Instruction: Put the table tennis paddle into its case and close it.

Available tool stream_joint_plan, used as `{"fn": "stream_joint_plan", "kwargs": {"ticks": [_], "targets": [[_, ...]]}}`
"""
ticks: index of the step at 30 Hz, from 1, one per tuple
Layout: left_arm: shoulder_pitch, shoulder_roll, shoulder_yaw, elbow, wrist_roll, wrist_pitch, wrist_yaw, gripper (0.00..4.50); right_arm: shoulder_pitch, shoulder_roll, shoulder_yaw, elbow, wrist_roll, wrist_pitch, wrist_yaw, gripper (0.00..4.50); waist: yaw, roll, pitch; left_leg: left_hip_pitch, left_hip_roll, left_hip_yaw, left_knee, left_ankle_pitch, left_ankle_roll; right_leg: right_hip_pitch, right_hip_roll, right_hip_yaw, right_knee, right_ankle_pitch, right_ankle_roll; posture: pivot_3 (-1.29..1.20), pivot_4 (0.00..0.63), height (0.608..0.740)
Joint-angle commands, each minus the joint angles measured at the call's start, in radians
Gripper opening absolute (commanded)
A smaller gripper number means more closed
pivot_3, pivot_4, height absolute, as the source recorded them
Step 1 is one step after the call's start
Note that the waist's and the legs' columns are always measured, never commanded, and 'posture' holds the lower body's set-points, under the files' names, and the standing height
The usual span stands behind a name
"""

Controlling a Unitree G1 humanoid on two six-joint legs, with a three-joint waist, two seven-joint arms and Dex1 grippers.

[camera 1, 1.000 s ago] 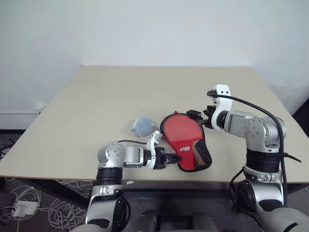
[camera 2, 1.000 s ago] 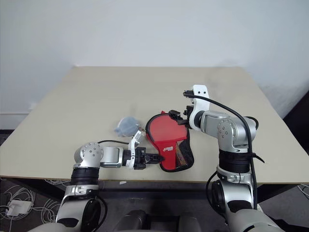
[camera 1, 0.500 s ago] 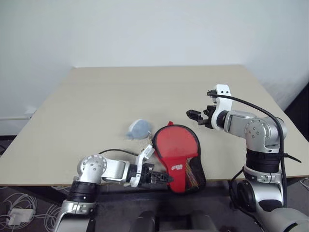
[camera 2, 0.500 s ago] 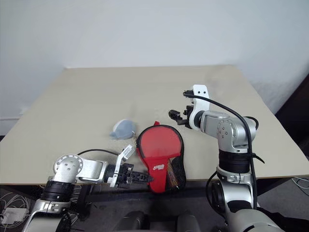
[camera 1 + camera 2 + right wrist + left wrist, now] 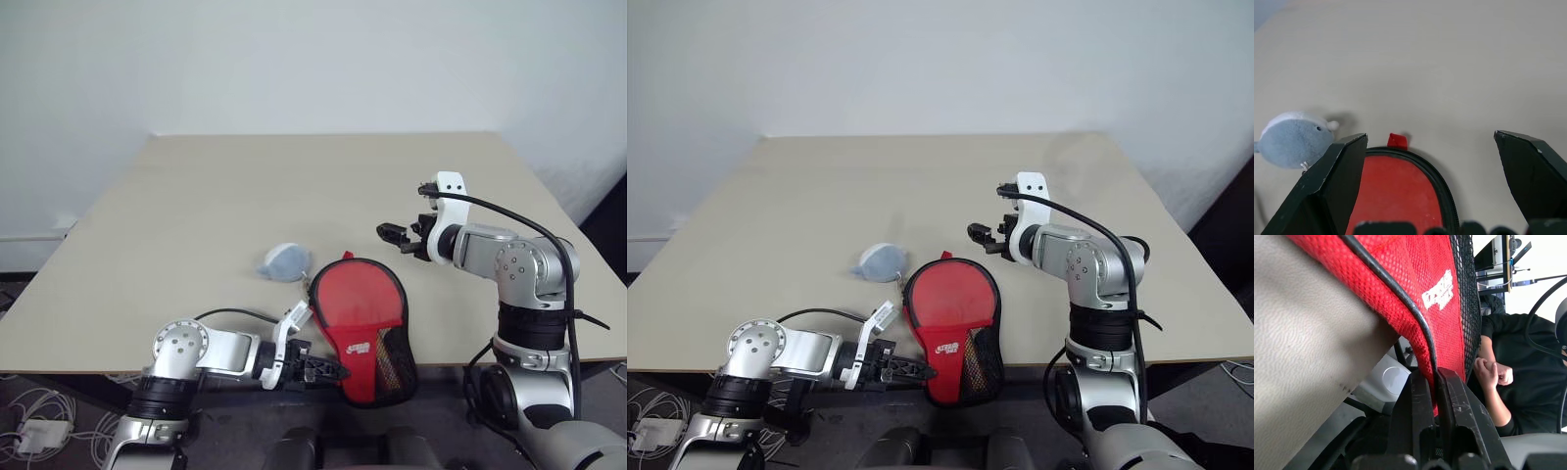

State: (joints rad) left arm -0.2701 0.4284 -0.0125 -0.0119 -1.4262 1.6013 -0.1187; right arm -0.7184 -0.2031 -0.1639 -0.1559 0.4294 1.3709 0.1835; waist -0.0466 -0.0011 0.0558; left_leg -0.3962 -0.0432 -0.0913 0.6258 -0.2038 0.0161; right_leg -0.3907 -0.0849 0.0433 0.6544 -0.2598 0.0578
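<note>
The red case point(image 5: 355, 311) lies flat at the table's front edge, its logo and black mesh end hanging past the edge. My left gripper point(image 5: 333, 373) is below that edge, shut on the case's black edging point(image 5: 1422, 340). My right gripper point(image 5: 389, 233) hovers open just behind the case's rounded end, its fingers point(image 5: 1334, 183) spread wide over the small red tab point(image 5: 1397, 140). The table tennis paddle is hidden.
A small grey-blue lump point(image 5: 284, 262) sits on the table point(image 5: 245, 186) just left of the case. A person's hand point(image 5: 1491, 373) and black sleeve show beyond the table edge in the left wrist view.
My left gripper has drawn back and left with the case's edge, dragging the case toward the front edge, away from the right gripper. The right arm stayed still.
</note>
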Motion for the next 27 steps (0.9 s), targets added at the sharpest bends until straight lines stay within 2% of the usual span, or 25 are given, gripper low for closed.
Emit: {"fn": "stream_joint_plan", "kwargs": {"ticks": [1, 12, 16, 26, 27], "targets": [[0.008, -0.002, -0.003, -0.039, -0.022, 0.013, 0.003, 0.02, -0.031, 0.002, -0.001, -0.021, 0.007, -0.005, 0.002, 4.5, 0.0, 0.0, 0.0, 0.0, 0.0, 0.0, 0.0, 0.0, 0.0, 0.0, 0.0, 0.0, 0.0, 0.0, 0.0, 0.0, 0.0, 0.734], [0.017, 0.018, 0.004, -0.116, -0.001, 0.005, -0.057, 0.02, -0.031, 0.013, 0.003, -0.016, 0.005, -0.007, 0.0, 4.5, 0.0, 0.0, 0.0, -0.001, 0.0, 0.0, 0.0, 0.0, 0.0, 0.0, 0.0, 0.0, 0.0, 0.0, 0.0, 0.0, 0.0, 0.734], [0.019, 0.029, 0.002, -0.132, 0.015, 0.006, -0.075, 1.01, -0.031, 0.017, 0.005, -0.013, 0.003, -0.011, 0.0, 4.5, 0.0, 0.0, 0.0, -0.001, 0.0, 0.0, 0.0, 0.0, 0.0, 0.0, 0.0, 0.0, 0.0, 0.0, 0.0, 0.0, 0.0, 0.734], [0.022, 0.059, 0.021, -0.13, 0.02, 0.013, -0.103, 4.43, -0.024, 0.026, 0.011, -0.019, 0.004, -0.011, -0.002, 4.5, 0.0, 0.0, 0.001, -0.001, 0.0, 0.0, 0.0, 0.0, 0.0, -0.001, 0.0, 0.0, 0.0, 0.0, 0.0, 0.0, 0.0, 0.734], [0.02, 0.077, 0.024, -0.135, 0.017, 0.013, -0.113, 4.47, -0.023, 0.027, 0.011, -0.02, 0.004, -0.01, -0.002, 4.5, 0.0, 0.0, 0.001, -0.001, 0.0, 0.0, 0.0, 0.0, 0.0, -0.001, 0.0, 0.0, 0.0, 0.0, 0.0, 0.0, 0.0, 0.734]]}}
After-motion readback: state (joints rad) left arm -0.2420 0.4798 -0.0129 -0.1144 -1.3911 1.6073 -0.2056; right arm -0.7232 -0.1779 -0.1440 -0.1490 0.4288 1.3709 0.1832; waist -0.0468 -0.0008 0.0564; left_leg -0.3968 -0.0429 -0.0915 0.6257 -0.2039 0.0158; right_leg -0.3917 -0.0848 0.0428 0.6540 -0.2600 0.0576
